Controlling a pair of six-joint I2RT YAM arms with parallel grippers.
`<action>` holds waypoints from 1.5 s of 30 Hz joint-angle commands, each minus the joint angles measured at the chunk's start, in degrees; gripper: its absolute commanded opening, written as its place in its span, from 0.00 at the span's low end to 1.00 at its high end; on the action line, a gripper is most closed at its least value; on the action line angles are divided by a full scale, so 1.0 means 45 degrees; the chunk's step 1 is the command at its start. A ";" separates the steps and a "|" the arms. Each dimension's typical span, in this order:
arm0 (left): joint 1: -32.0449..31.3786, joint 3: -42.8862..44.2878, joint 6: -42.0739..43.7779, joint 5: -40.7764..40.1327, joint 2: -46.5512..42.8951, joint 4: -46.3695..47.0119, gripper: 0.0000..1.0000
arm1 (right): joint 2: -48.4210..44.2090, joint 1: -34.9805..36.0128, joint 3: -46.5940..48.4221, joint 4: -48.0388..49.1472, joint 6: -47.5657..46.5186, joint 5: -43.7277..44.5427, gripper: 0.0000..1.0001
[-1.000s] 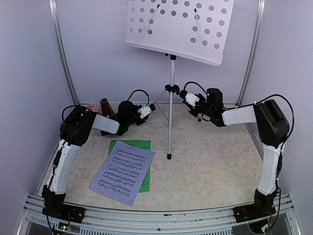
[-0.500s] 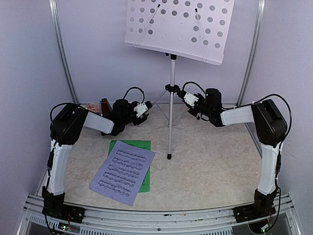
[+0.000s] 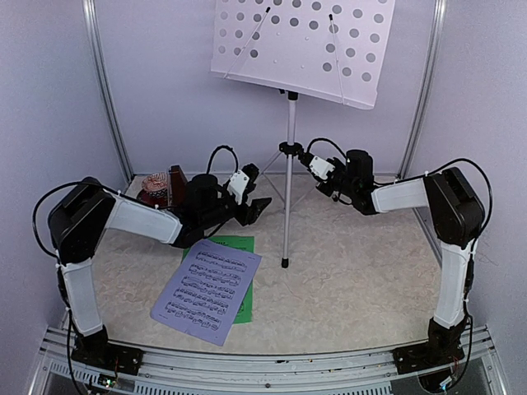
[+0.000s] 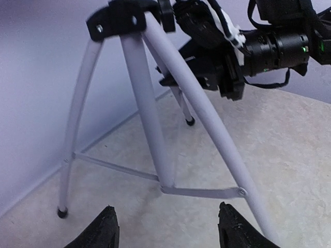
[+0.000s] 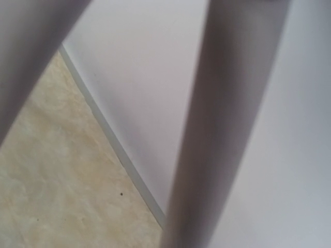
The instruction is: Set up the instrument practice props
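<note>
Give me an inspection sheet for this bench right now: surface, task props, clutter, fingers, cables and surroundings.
Surface: beige marbled tabletop.
Job's things: silver tripod music stand with perforated white desk upright at back centre; pale lavender music sheet lying flat over green music sheet, front left; brown pyramid metronome back left, partly hidden.
Clutter: reddish round item beside the metronome, too small to identify.
Grippers: left gripper fingers apart, empty, facing the stand's legs; right gripper fingers appear closed on the stand under its hub.
Cables: black cables loop above both wrists.
Surroundings: pale lilac walls, metal corner posts.
</note>
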 commanded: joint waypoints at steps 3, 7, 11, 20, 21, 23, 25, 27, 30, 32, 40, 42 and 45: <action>-0.1121 -0.1390 -0.3409 0.0441 0.0451 0.1237 0.64 | 0.0541 0.0544 -0.0938 -0.3257 -0.1643 0.0024 0.00; -0.1550 -0.1376 -0.4870 0.1021 0.1157 0.2275 0.61 | 0.0540 0.0544 -0.0851 -0.3298 -0.1569 0.0026 0.00; -0.2040 -0.1055 -0.5732 0.1107 0.2094 0.2864 0.59 | 0.0603 0.0563 -0.0830 -0.3396 -0.1619 0.0201 0.00; -0.2489 -0.0220 -0.6652 0.0956 0.2360 0.2295 0.44 | 0.0821 0.0602 -0.0784 -0.3573 -0.1705 0.0796 0.00; -0.2489 -0.0199 -0.6700 0.0954 0.2280 0.2206 0.42 | 0.0838 0.0604 -0.0766 -0.3604 -0.1688 0.0844 0.00; -0.2500 -0.0207 -0.6742 0.0995 0.2160 0.2101 0.36 | 0.0872 0.0607 -0.0765 -0.3658 -0.1678 0.0935 0.00; -0.2506 -0.0234 -0.6782 0.1081 0.2024 0.1980 0.29 | 0.0892 0.0620 -0.0771 -0.3722 -0.1649 0.1001 0.00; -0.2517 -0.0307 -0.6808 0.1280 0.1844 0.1950 0.20 | 0.0938 0.0621 -0.0830 -0.3798 -0.1654 0.1127 0.00; -0.2520 -0.0588 -0.6835 0.1372 0.1430 0.2016 0.10 | 0.1012 0.0621 -0.0831 -0.3898 -0.1699 0.1385 0.00; -0.2539 -0.0839 -0.6847 0.1379 0.1141 0.2058 0.05 | 0.1055 0.0621 -0.0830 -0.3992 -0.1698 0.1571 0.00; -0.2696 -0.1482 -0.6973 0.0399 0.0902 0.2254 0.29 | 0.1117 0.0638 -0.1011 -0.4177 -0.1449 0.1727 0.00; -0.2645 -0.1496 -0.7236 -0.0099 0.1202 0.2387 0.45 | 0.1097 0.0688 -0.1024 -0.4164 -0.1437 0.1755 0.00; -0.2419 -0.1257 -0.7836 -0.0117 0.1855 0.2683 0.52 | 0.1097 0.0755 -0.1029 -0.4168 -0.1448 0.1778 0.00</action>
